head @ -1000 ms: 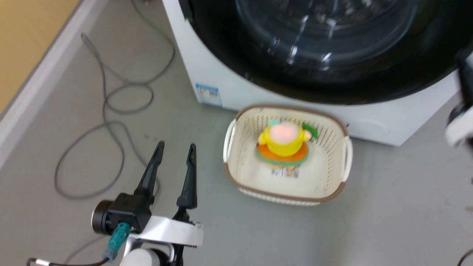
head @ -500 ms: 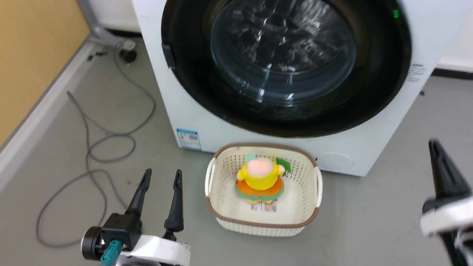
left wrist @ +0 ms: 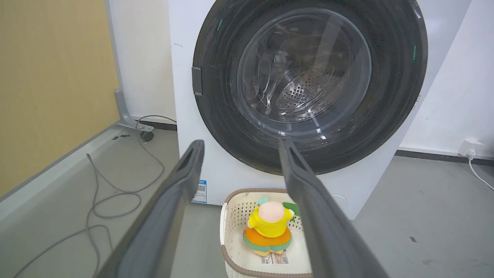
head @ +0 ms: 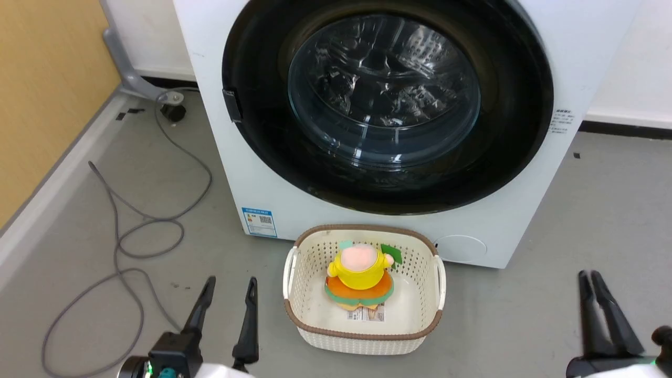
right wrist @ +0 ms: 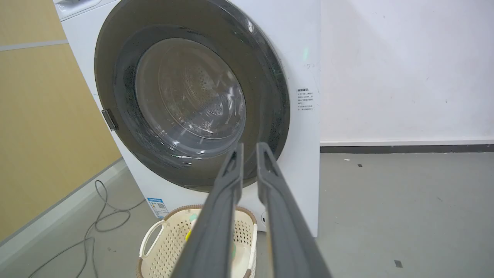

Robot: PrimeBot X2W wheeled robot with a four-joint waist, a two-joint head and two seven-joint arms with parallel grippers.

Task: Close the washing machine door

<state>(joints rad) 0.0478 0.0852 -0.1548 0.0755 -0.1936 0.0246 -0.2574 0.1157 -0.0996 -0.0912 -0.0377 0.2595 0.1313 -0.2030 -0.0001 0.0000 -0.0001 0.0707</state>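
1. My left hand (head: pixel 232 280) hangs low over the grey floor (head: pixel 551 315), its two long dark fingers spread well apart and holding nothing.
2. My right hand (head: pixel 588 274) hangs at the other side over the same floor. Its fingers are open only a sliver, with a thin gap between the tips, and they too hold nothing.
3. Ahead of both hands stands the big white front-loading washing machine (head: pixel 220 173), with a small blue label (head: pixel 259 221) at its lower left corner.
4. The large round black-rimmed washing machine door (head: pixel 514 105) lies flat against the machine's front, its bulging clear glass bowl at the centre. Through the glass, my left wrist view shows the perforated steel drum (left wrist: pixel 305 90).
5. Neither hand touches the door; both are well apart from it.
6. A cream perforated plastic basket with a brown rim (head: pixel 362 336) sits on the floor just in front of the machine, between my two hands.
7. Inside it lies a yellow, orange and green soft toy (head: pixel 359 273).
8. A loose grey cable (head: pixel 121 247) loops across the floor to my left, beside a tan wall panel (head: pixel 47 79).
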